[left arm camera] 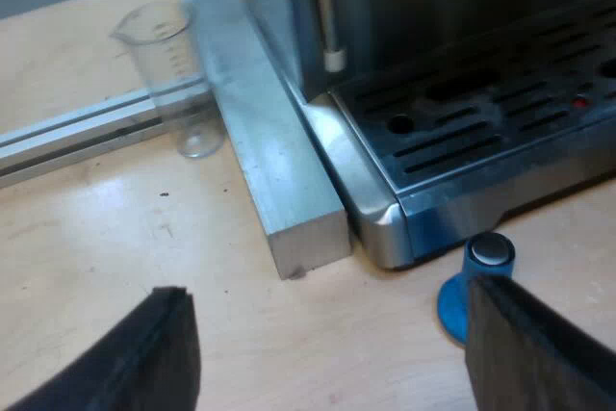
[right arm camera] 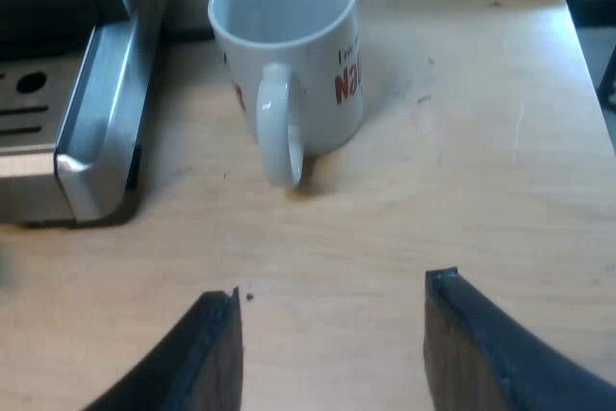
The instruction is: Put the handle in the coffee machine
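My left gripper (left arm camera: 327,334) is open above the wooden table, just before the corner of the espresso machine (left arm camera: 462,55). A blue tamper (left arm camera: 476,286) with a silver top stands on the table beside the machine's drip tray (left arm camera: 481,127), close to one left finger. A clear measuring glass (left arm camera: 173,74) stands by a metal rail. My right gripper (right arm camera: 332,334) is open with nothing between its fingers, low over the table. A white mug (right arm camera: 289,55) with red lettering stands beyond it, handle turned toward the gripper, next to the machine's corner (right arm camera: 91,141).
A thick aluminium bar (left arm camera: 265,132) lies along the machine's side, and a thinner metal rail (left arm camera: 87,132) runs across the table past the measuring glass. The table's edge (right arm camera: 592,74) shows beyond the mug.
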Action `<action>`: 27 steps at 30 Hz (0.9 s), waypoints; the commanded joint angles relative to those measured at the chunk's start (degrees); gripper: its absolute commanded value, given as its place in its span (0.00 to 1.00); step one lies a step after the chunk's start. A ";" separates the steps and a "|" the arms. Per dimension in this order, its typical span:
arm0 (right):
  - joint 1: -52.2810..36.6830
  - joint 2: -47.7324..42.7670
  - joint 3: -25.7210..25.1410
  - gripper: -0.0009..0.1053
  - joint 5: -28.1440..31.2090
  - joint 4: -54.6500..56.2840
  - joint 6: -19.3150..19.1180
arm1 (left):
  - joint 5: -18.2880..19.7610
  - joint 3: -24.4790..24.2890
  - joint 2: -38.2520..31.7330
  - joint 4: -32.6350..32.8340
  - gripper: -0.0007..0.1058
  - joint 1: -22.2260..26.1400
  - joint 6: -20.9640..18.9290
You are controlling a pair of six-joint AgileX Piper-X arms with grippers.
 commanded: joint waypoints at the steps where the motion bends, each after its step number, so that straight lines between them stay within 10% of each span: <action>1: -0.19 2.28 -3.63 0.44 -0.31 3.95 -0.81 | 2.93 -1.25 -5.77 -0.32 0.58 -0.22 0.34; 5: -0.19 6.28 -9.33 0.44 -0.43 8.82 -6.92 | 6.72 -2.39 -3.87 -0.32 0.58 0.16 1.77; 27: 4.47 23.13 -18.09 0.44 -4.26 20.63 -6.73 | 16.41 -3.63 11.60 -1.19 0.58 -5.80 5.24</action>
